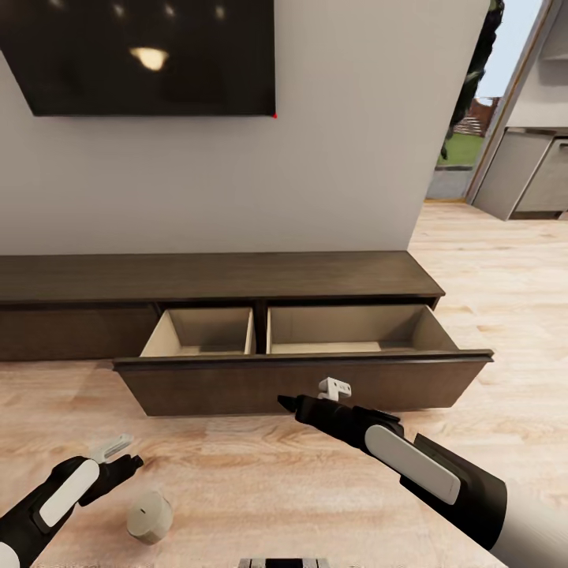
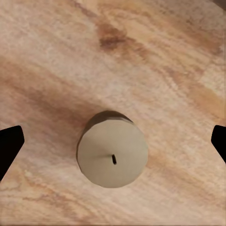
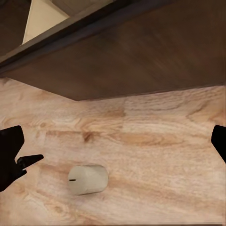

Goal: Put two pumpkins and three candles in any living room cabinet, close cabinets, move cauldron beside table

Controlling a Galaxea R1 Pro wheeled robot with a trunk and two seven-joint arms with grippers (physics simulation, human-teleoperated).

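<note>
Candle (image 1: 150,517) stands upright on the floor (image 1: 237,473) in front of the drawer (image 1: 300,383), beneath the left gripper (image 2: 113,141), whose fingers are spread wide and empty. Descend straight, centred, then close gently. Farther right, the right gripper (image 1: 285,403), apart and empty, hovers just before the drawer front.

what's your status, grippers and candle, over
Both grippers open, left gripper straight above the stubby pale grey-white candle, upright on the wood floor. Right gripper beside the pulled-out dark-brown cabinet drawer. Nothing between candle and drawer.
</note>
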